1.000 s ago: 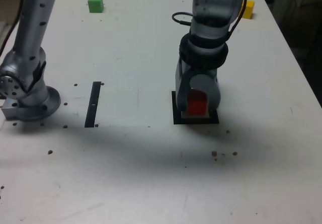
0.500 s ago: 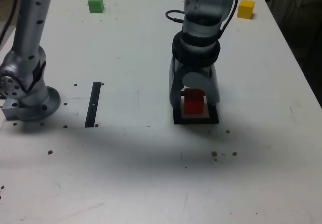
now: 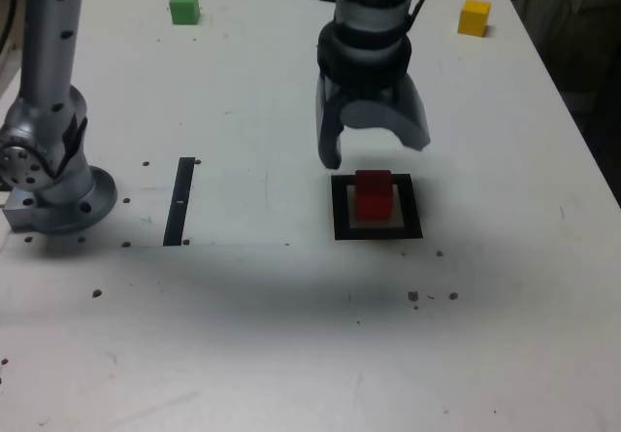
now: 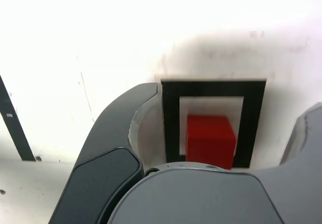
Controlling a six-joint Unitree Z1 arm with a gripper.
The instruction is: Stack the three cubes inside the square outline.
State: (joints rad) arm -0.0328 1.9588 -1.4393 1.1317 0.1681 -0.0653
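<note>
Looks like a robotics lab or test bench. Plain white tabletop (image 3: 291, 335), scuffed and dotted with dark specks, with a silver metal arm base (image 3: 53, 184) bolted down at the exterior view's left. Marked out for trials: a thick black square frame with a pale centre (image 3: 377, 230) and a narrow black strip (image 3: 179, 201). Set with small solid-coloured test cubes, red (image 3: 374, 195), green (image 3: 183, 7) and yellow (image 3: 473, 16). Dark, cluttered surroundings beyond the edges.
</note>
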